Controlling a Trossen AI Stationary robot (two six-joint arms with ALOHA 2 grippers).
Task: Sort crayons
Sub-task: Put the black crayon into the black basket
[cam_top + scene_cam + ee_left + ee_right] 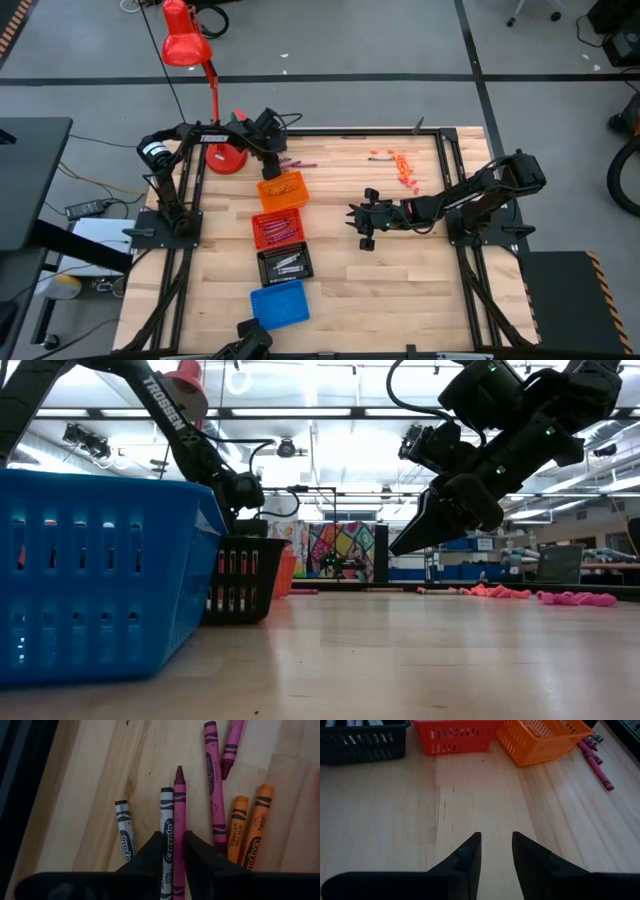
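Left hand clamped around two crayons, one grey and one maroon, on worktop at 12 o'clock of four trays. Right hand fingers apart, empty, mid-worktop.

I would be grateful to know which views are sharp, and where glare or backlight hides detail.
Left wrist view: sharp, labels readable on the grey and maroon crayons between the left gripper fingers. Low view: bright ceiling lights silhouette the right gripper, and the near blue plastic tray looks soft. High view: evenly lit, crayons tiny. Right wrist view: pale glare on the wooden table.
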